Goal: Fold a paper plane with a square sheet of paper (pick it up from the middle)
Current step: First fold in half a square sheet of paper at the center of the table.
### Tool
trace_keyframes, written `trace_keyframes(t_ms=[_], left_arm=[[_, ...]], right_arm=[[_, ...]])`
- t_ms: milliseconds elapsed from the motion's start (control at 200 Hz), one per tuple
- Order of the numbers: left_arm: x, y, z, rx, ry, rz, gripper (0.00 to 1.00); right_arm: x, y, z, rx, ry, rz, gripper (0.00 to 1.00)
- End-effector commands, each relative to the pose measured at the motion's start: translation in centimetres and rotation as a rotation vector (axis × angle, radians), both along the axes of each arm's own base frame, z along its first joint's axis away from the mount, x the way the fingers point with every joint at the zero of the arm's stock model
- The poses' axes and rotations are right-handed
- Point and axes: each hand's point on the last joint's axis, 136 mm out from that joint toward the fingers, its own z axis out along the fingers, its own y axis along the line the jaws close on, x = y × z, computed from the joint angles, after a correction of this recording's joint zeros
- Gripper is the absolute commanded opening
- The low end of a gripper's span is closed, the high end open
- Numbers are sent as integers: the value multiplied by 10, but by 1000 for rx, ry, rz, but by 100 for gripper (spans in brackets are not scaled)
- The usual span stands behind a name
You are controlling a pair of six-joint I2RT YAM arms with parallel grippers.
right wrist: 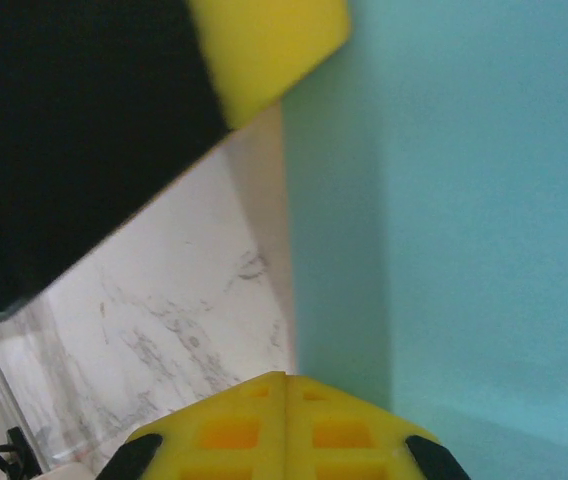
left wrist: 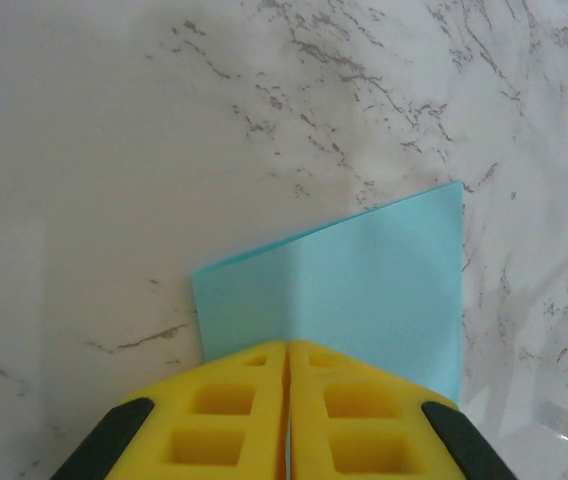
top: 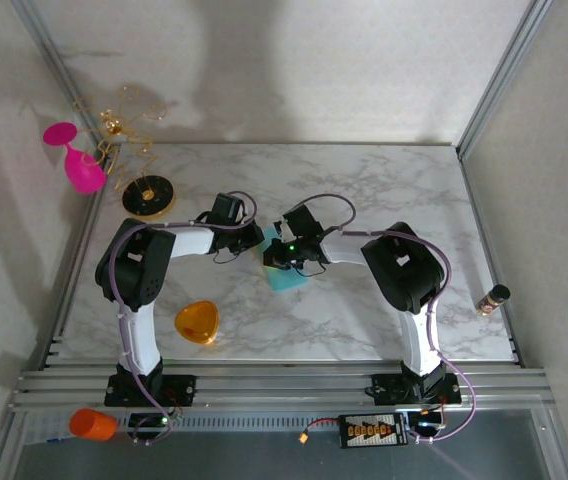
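Both arms are bent the same way: up from their bases at the near edge, elbows out wide, forearms swung in to meet mid-counter [top: 364,190]. The left arm [top: 139,270] reaches toward 3 o'clock and the right arm [top: 404,265] toward 9 o'clock, wrists almost nose to nose.

The only lettering around is some yellow print on the little black board [top: 371,431] at the near rail, and it's way too small to read.

The square sheet of paper [top: 288,279], teal and creased down the middle, sits dead centre, poking out at 5 o'clock from under the right wrist.

The left jaws are closed, yellow pads [left wrist: 224,420] pressed together. The sheet's crease runs straight into their seam, so they look pinched on its edge, and the sheet fans off toward 1 o'clock from the tips.

The right jaws are closed too, pads [right wrist: 234,440] tight. The sheet is just beside them at 2 o'clock, but I can't tell if they've caught any of it.
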Motion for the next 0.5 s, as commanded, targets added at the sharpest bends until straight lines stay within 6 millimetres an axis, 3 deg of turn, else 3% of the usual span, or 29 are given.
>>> trace_keyframes(t_ms=[0,240,496], left_arm=[[-19,17,-37,88,111,44,9],[-18,18,-38,93,112,52,9],[-18,22,-40,113,114,59,9]], right_arm=[[-1,12,2,12,-4,16,0],[-9,13,-16,-36,29,33,0],[-25,-3,-24,-84,59,44,0]])
